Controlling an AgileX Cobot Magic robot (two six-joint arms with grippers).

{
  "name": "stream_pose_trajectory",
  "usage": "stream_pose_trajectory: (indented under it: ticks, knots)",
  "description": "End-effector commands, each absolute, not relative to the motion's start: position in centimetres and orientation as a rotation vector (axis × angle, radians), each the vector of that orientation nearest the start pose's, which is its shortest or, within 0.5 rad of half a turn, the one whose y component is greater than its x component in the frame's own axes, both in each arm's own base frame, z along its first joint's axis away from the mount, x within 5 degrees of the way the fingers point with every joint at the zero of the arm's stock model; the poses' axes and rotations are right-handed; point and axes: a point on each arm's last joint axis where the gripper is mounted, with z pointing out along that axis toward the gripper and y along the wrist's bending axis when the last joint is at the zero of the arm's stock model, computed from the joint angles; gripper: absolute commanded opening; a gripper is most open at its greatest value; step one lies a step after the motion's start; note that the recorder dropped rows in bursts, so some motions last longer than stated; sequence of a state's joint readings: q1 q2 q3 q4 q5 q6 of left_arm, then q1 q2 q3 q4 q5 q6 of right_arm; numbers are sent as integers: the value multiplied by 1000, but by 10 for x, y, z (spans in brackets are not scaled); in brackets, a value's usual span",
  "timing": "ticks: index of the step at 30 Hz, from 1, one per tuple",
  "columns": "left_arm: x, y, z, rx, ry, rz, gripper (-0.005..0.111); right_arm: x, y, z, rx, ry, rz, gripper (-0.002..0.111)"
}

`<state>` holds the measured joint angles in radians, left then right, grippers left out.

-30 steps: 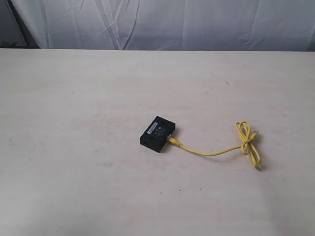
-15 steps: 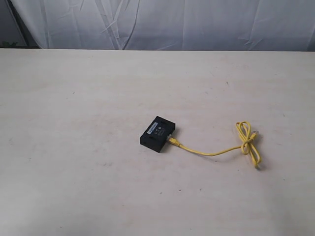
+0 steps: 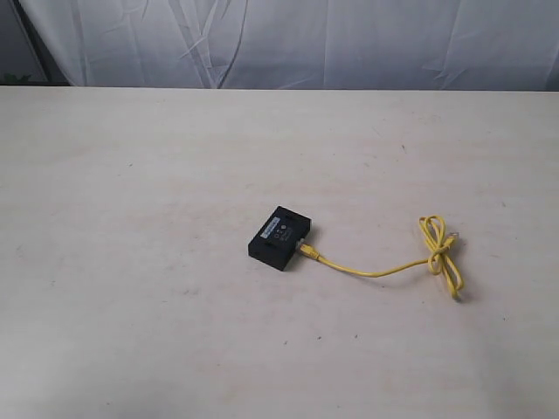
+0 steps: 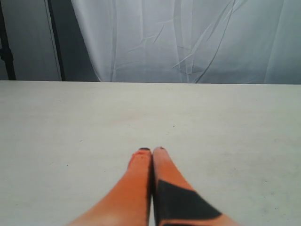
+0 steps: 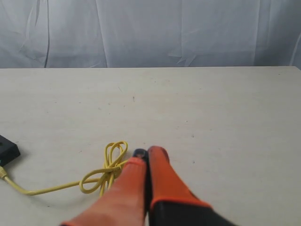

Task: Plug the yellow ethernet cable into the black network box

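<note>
The black network box point(image 3: 280, 237) lies flat near the middle of the table, white label up. The yellow ethernet cable point(image 3: 376, 271) runs from the box's right side, one plug sitting at the box's edge, out to a knotted bundle point(image 3: 439, 253) on the right. In the right wrist view the bundle point(image 5: 107, 169) lies just beside my right gripper point(image 5: 145, 153), which is shut with nothing in it; a corner of the box point(image 5: 7, 149) shows at the frame's edge. My left gripper point(image 4: 152, 150) is shut and empty over bare table. Neither gripper appears in the exterior view.
The pale wooden table point(image 3: 131, 175) ends at a far edge in front of a white curtain point(image 3: 332, 44). A dark gap point(image 4: 56, 42) beside the curtain shows in the left wrist view.
</note>
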<state>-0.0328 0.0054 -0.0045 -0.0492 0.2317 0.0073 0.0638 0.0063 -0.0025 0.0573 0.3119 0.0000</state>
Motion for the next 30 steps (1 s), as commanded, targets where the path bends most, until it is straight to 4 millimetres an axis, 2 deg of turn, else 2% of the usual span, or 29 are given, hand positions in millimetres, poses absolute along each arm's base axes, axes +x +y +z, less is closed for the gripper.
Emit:
stream_pose_trajectory:
  ticks: [1, 30]
  knots:
    - [56, -3, 193, -1, 1707, -60, 0, 54, 5, 186, -18, 1788, 92, -1]
    - [56, -2, 193, 14, 1703, -39, 0, 54, 5, 186, -18, 1788, 92, -1]
